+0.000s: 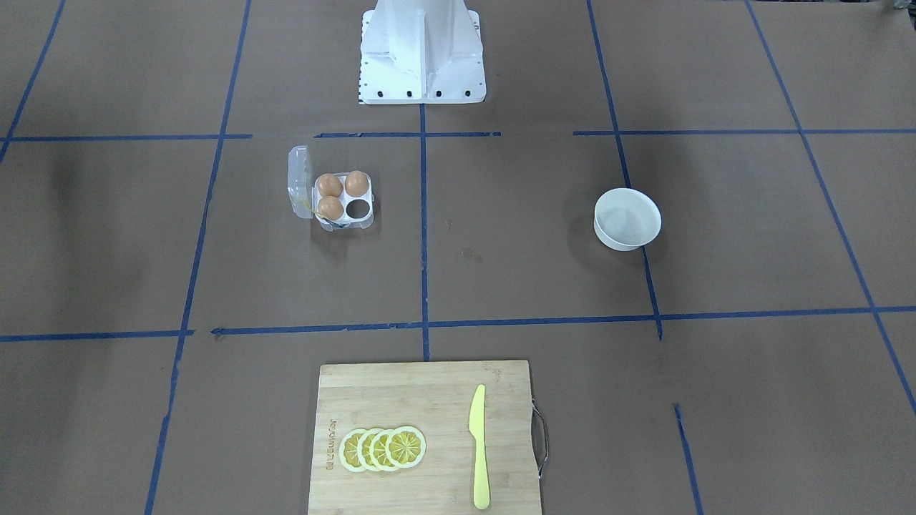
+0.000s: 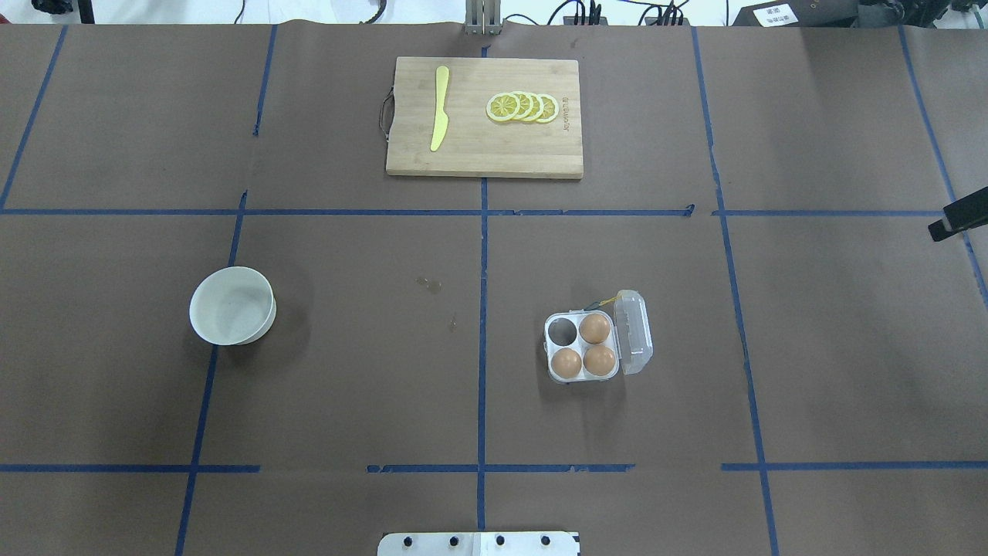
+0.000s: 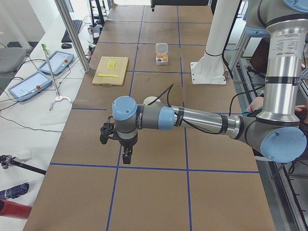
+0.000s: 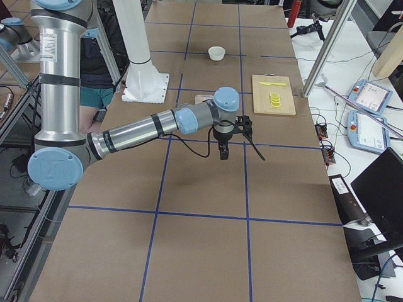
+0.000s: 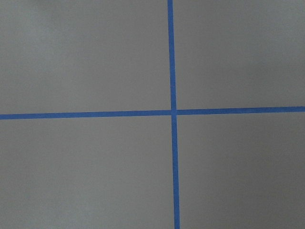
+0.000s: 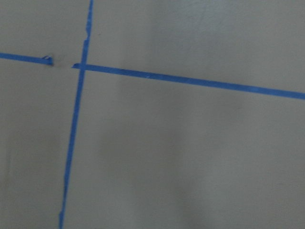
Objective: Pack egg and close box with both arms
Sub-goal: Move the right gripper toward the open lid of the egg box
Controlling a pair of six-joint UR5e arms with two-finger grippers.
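Overhead exterior shows cutting board (image 2: 494, 154) lettering (image 2: 566, 114), possibly a brand.

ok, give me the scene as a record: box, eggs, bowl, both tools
box: open, lid raised at one side
eggs: three seated, fourth cup empty
loose egg: none visible
bowl: empty, on robot's left half
board: far edge, holds lemon slices and yellow knife
left tool: above bare table, away from box; empty, open or closed cannot tell
right tool: same, opposite end
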